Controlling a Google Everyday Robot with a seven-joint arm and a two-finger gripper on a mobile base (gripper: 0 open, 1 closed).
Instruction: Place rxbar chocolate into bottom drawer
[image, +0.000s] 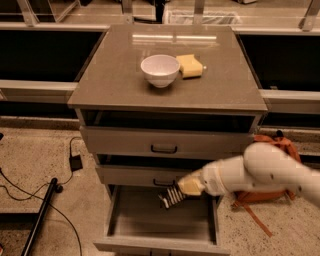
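The bottom drawer (145, 220) is pulled open, and the part of its plain grey interior that I can see is bare. My gripper (171, 197) reaches in from the right on a white arm and hangs just above the drawer's back half, below the middle drawer front. It is shut on the rxbar chocolate (168, 199), a small dark bar with pale lettering that sticks out down and to the left of the fingers.
A white bowl (160, 70) and a yellow sponge-like block (190, 66) sit on the cabinet top. The two upper drawers (164, 142) stand slightly ajar. An orange-brown backpack (278, 143) leans at the cabinet's right. Cables (30, 192) and a black pole (42, 215) lie on the floor at left.
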